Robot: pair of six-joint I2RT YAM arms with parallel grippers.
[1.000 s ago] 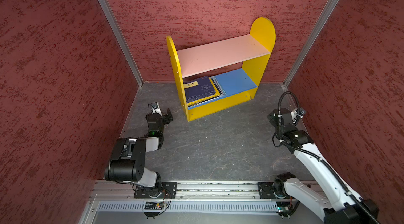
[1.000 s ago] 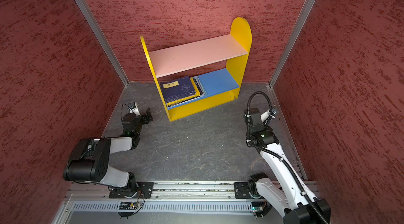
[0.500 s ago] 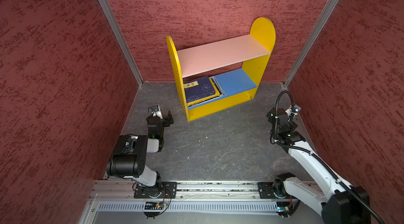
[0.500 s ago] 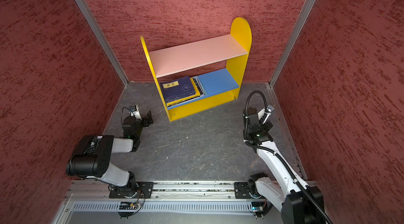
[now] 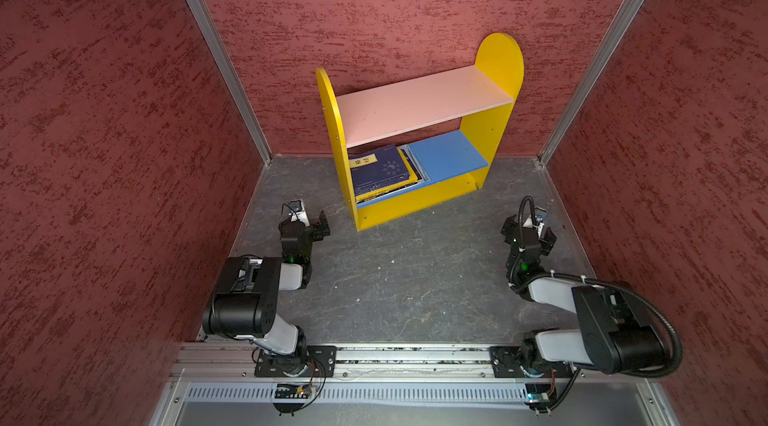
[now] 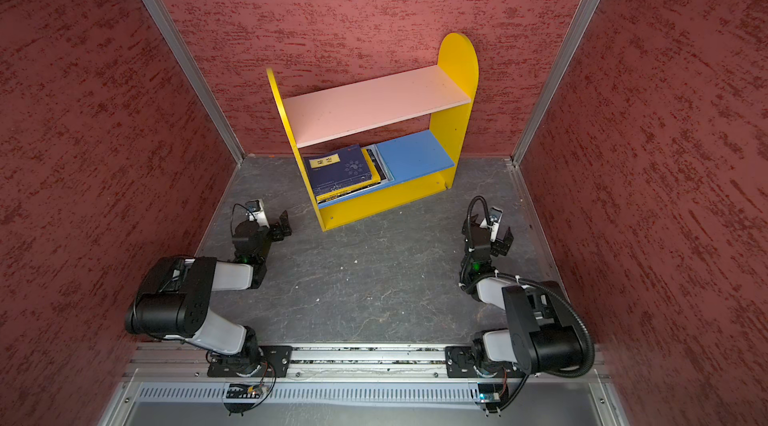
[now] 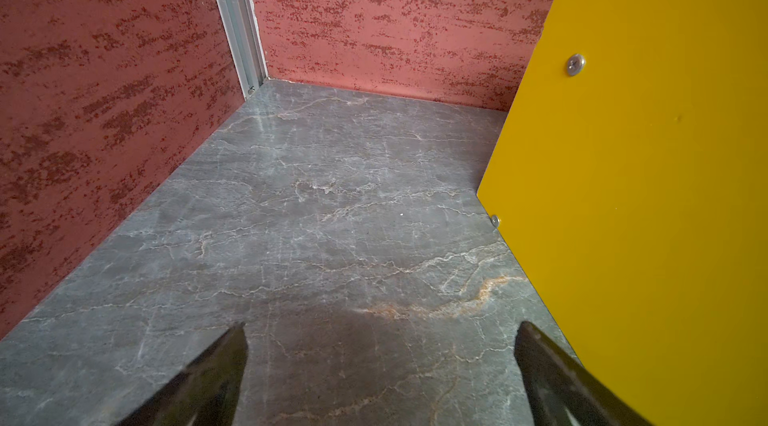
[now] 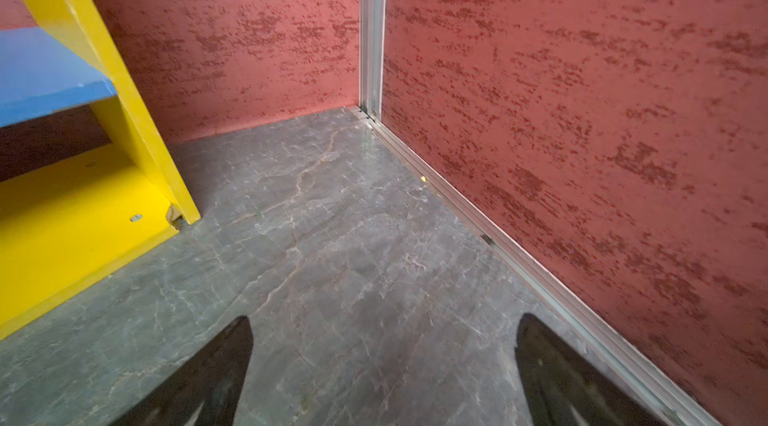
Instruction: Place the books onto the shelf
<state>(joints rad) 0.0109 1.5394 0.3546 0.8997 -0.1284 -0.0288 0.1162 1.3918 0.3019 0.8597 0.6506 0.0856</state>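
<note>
**Shelf** (image 5: 415,200): we list it against the back wall (image 5: 415,8), set a little askew. It has two yellow side panels (image 5: 498,66), a pink board (image 5: 419,106) above and a blue board (image 5: 451,154) below.

**Books** (image 5: 380,172): we find them in one flat stack on the blue board, under the pink board, pushed to the end of the shelf nearest the left arm. A navy cover with a yellow label lies on top. A yellow edge and a few thinner edges show beneath it. We cannot count the stack from these views. The rest of the blue board is bare, and so is the whole pink board.

**Floor** (image 5: 415,278): we see no book on it in any view, in front of the shelf or to either side of it.

**Left gripper** (image 7: 380,334): it sits just in front of the shelf's book-end panel, near it but not touching, low over the floor. Its jaws are wide apart with nothing between them.

**Right gripper** (image 8: 382,326): it sits in front of the shelf's other end and out to that side, apart from it. Its jaws are likewise wide apart and empty.

**Progress**: we judge the shelving done, or very nearly. Every book we can find is on the shelf and neither gripper carries one. As far as we can tell, what is left is only to confirm the stack is complete and perhaps to park the arms.
</note>
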